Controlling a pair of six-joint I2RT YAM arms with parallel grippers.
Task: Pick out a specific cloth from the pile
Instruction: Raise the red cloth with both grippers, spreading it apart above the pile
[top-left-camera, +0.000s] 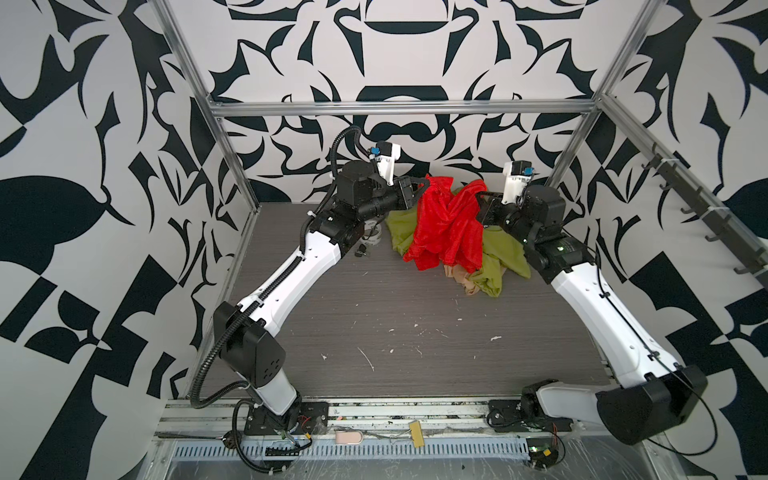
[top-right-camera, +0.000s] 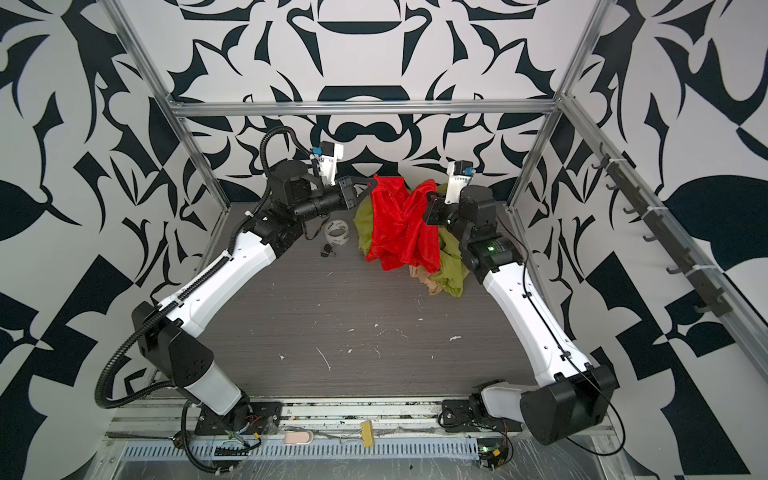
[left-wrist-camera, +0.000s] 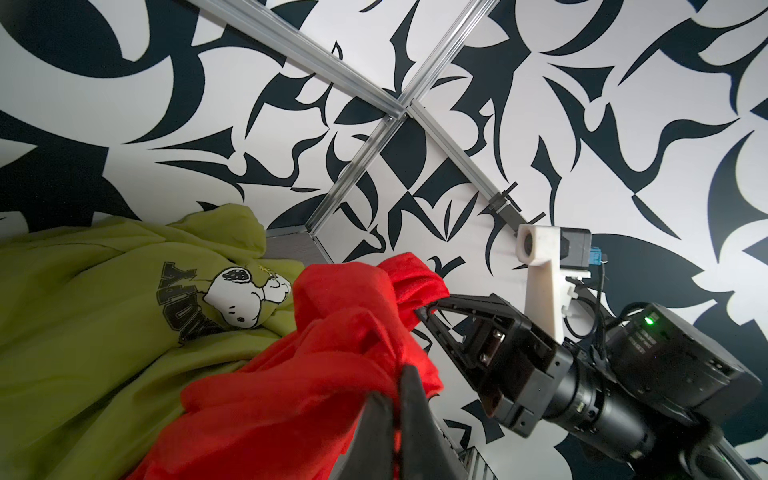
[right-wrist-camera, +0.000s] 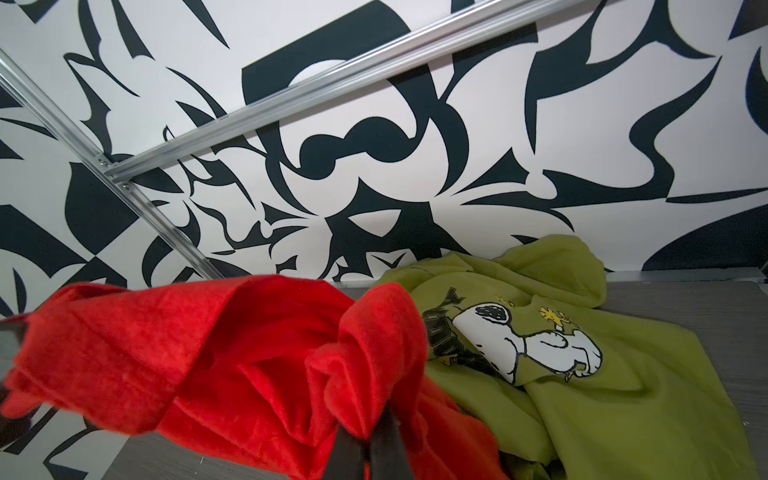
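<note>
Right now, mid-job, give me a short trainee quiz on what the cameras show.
1. True or false: the left gripper and right gripper are both shut on the red cloth.
2. What lies beneath that cloth? A) green shirt B) blue towel C) black jacket
3. Fill in: the shirt's print shows a white cartoon ____.
Key: 1 true; 2 A; 3 dog.

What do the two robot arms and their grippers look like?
The left arm and the right arm have white shells on the long links and black joint housings. A black corrugated hose runs along the left arm, and a thin black cable along the right. The left gripper and the right gripper have slim black fingers.
</note>
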